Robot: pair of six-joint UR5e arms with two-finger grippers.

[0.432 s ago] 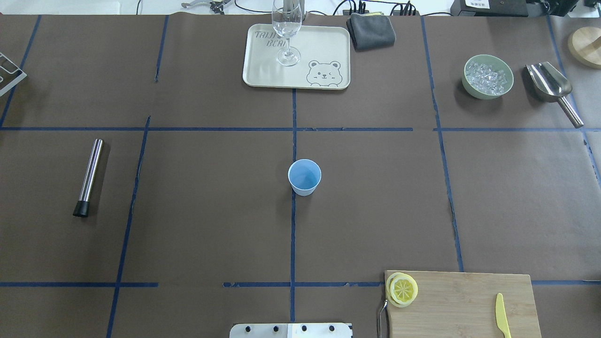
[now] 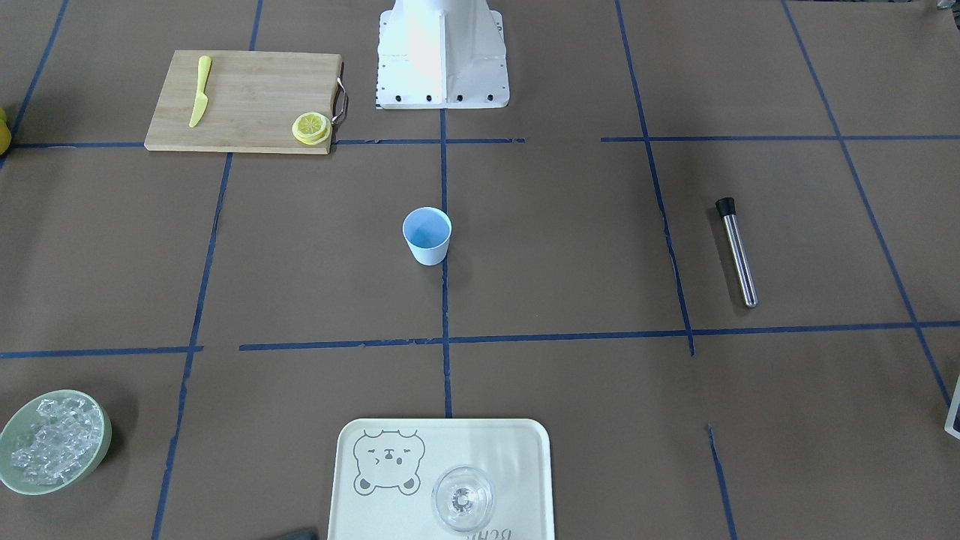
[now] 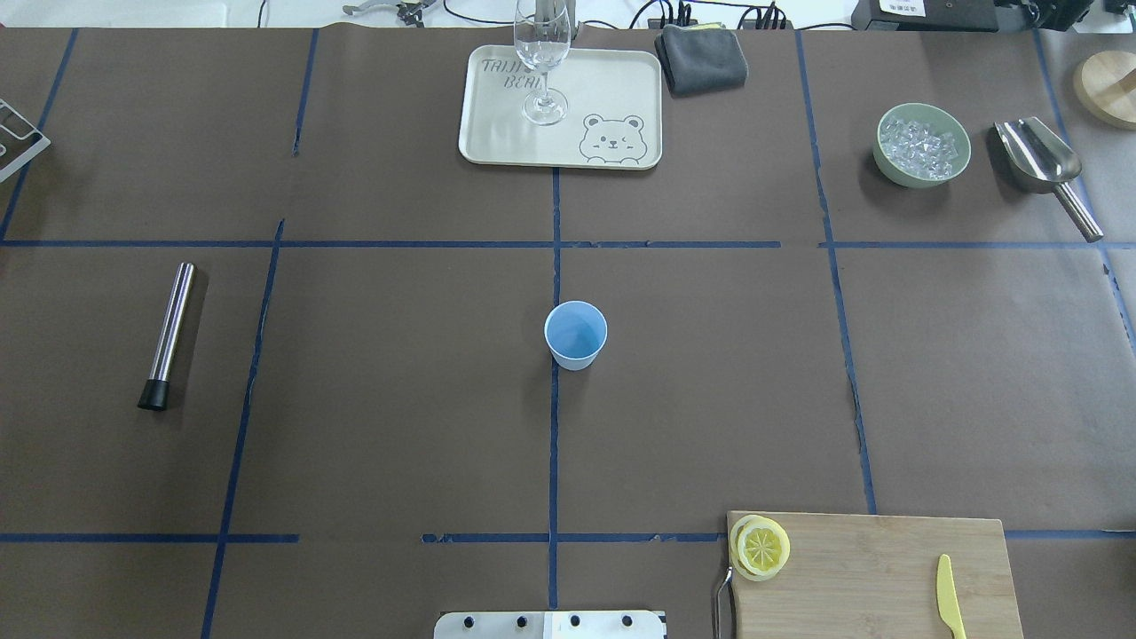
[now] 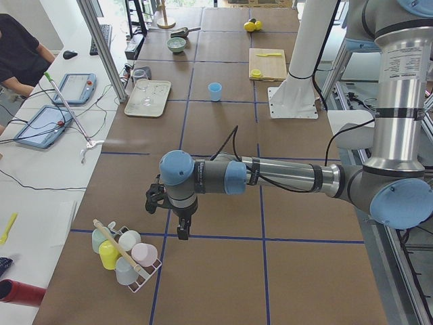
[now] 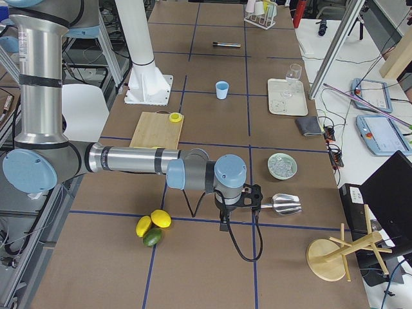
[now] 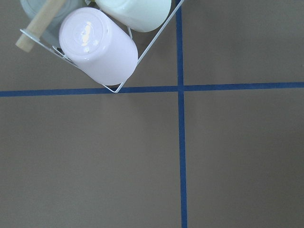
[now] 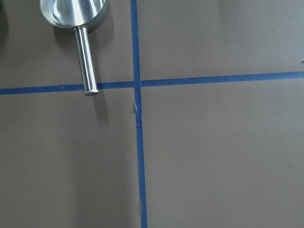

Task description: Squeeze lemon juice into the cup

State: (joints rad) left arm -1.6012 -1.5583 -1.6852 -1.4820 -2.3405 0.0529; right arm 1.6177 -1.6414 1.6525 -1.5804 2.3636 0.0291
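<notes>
The lemon [image 3: 761,547] lay flat on the board [image 3: 879,568] to the robot's right of the cup [image 3: 575,333], cupward of the nearer right gripper [image 5: 223,225], whose jaws I couldn't tell were spread or closed.

The left arm [image 4: 284,176] stretches well above the worktop [image 4: 223,135]. Its hand [image 4: 180,230] points down near a wire rack [image 4: 140,283] of upturned pastel tumblers [image 4: 143,254]; its finger spacing cannot be made out. At the far end the light-blue cup [image 4: 215,91] stands upright. It is apart from the cutting board [image 4: 270,66], where the lemon slice [image 4: 256,73] lies at the near corner. A tray [image 4: 154,101] sits left of the cup.
</notes>
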